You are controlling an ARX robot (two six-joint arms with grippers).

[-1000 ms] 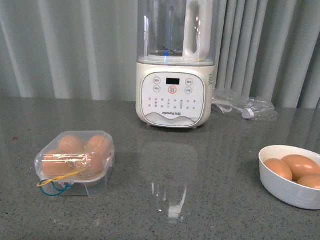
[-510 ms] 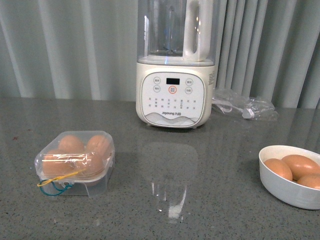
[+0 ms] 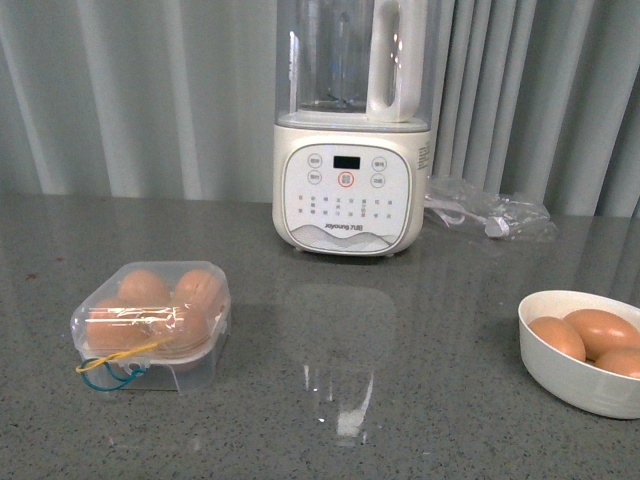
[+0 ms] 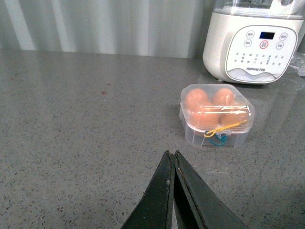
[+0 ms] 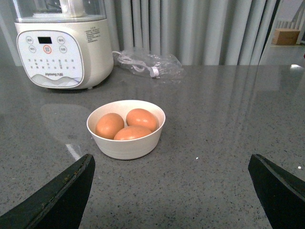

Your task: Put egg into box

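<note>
1. The box [image 3: 150, 325] sits closed on the grey bench [image 3: 400, 400], left of the blender [image 3: 350, 130], with brown eggs inside.
2. The white bowl [image 3: 580, 375] at the right holds three eggs [image 5: 126, 125].
3. The left pincer [image 4: 172, 164] is closed and empty, near the box.
4. The right pincer [image 5: 171, 164] is spread wide, empty, facing the bowl.

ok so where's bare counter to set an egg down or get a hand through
The widest bare stretch lies between the box and the white bowl, in front of the blender. The counter left of the box is also bare in the left wrist view. It is tighter behind the bowl, where a plastic bag lies beside the blender.
</note>
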